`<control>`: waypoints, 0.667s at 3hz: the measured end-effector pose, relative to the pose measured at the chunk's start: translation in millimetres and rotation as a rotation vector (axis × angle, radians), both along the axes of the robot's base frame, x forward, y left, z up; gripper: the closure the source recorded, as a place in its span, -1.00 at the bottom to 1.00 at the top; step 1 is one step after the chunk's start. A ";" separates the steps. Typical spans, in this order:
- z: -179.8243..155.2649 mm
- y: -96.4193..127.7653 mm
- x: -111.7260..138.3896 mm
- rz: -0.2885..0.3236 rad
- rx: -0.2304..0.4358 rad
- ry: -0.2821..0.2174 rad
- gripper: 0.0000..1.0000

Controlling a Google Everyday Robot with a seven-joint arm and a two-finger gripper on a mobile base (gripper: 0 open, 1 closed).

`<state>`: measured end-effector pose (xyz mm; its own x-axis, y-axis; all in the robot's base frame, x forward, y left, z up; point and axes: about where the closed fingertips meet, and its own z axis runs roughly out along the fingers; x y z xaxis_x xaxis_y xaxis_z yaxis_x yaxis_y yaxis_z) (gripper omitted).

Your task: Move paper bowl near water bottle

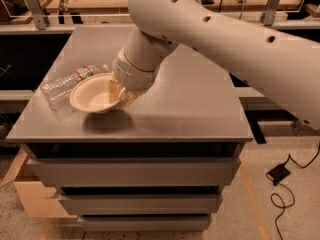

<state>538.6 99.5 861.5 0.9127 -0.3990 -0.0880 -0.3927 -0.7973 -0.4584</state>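
The off-white paper bowl [94,96] is held tilted just above the grey cabinet top [190,104], its shadow below it. My gripper [120,95] is shut on the bowl's right rim, under the big white arm. The clear ribbed water bottle [67,84] lies on its side at the left of the top, cap toward the back. The bowl's left rim overlaps the bottle in view; I cannot tell if they touch.
The cabinet has drawers [130,171] below its front edge. A workbench [75,4] stands behind. A cardboard box [30,196] sits on the floor at the left, a black cable and plug [278,174] at the right.
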 end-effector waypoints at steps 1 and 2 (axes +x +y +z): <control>-10.0 13.4 7.7 0.044 -0.020 0.006 1.00; -13.5 12.4 8.8 0.045 -0.027 0.014 1.00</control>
<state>547.4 111.9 847.9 0.9286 -0.3599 -0.0907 -0.3624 -0.8262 -0.4314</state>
